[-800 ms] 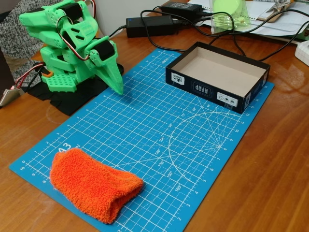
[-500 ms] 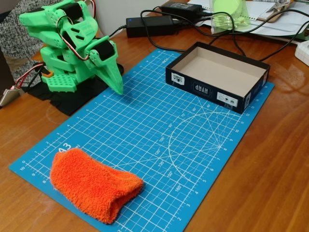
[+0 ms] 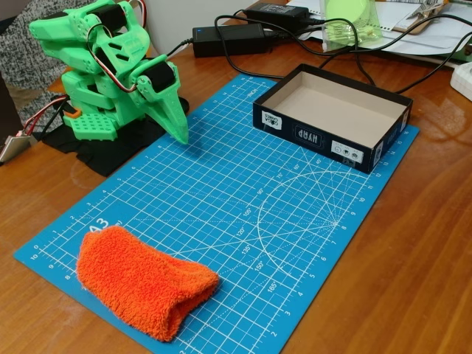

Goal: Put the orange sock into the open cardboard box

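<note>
The sock (image 3: 144, 283) lies flat on the mat (image 3: 243, 221) at about 7 o'clock in the fixed view, well apart from everything else. At 1 o'clock sits the box (image 3: 335, 118), open and empty. At 10 o'clock the arm is folded, its gripper (image 3: 177, 131) clenched, tip down near the mat. The plush sock may slip from a shallow pinch or drape over the box wall.

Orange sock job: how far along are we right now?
Nothing is done yet. The orange sock lies flat on the near left corner of the blue cutting mat, untouched. The open cardboard box at the mat's far right corner is empty. The gripper is folded down by the arm's base, holding nothing. Reach, grasp, carry and drop all remain.
</note>
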Robot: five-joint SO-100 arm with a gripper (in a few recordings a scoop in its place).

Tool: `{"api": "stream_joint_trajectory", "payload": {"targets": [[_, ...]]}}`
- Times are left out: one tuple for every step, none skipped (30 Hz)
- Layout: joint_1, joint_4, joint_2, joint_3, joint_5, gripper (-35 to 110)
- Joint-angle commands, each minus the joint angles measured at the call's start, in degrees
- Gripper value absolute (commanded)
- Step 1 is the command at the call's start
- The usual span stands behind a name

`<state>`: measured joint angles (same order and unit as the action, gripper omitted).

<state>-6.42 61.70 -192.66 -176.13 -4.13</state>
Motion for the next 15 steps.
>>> {"api": "stream_joint_trajectory", "payload": {"targets": [[-1.4,-0.2,-0.8,-0.7,-0.8,0],[-1.4,-0.2,-0.8,-0.7,-0.8,0],[-1.4,-0.2,-0.8,-0.7,-0.8,0],[-1.4,-0.2,-0.8,-0.7,-0.8,0],[-1.4,-0.2,-0.8,-0.7,-0.8,0],[-1.4,-0.2,-0.8,-0.7,-0.8,0],[-1.4,-0.2,-0.8,-0.7,-0.8,0],[-1.5,-0.2,-0.8,-0.7,-0.8,2],[-1.6,-0.2,-0.8,-0.7,-0.9,3],[-1.5,-0.2,-0.8,-0.7,-0.8,4],[-0.9,-0.2,-0.8,-0.7,-0.4,5],[-0.6,-0.2,-0.8,-0.7,-0.2,5],[-0.6,-0.2,-0.8,-0.7,-0.2,5],[-0.7,-0.2,-0.8,-0.7,-0.2,5],[-0.9,-0.2,-0.8,-0.7,-0.4,5]]}}
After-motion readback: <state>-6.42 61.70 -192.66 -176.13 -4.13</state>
